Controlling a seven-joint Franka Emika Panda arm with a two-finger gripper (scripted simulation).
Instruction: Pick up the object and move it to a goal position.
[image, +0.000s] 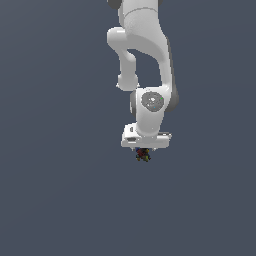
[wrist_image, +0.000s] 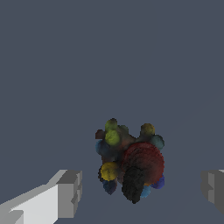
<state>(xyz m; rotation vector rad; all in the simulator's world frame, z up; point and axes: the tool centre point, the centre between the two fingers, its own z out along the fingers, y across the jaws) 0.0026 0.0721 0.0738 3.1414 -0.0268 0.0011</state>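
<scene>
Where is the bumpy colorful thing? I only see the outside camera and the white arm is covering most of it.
Observer: In the wrist view the clump sits between the two grey fingertips, with a gap on each side.
Operator: So is it grabbed?
Observer: No, the gripper is open; neither finger touches it.
Operator: What colors is it?
Observer: A big dark red ball, with smaller yellow, green and blue ones.
</scene>
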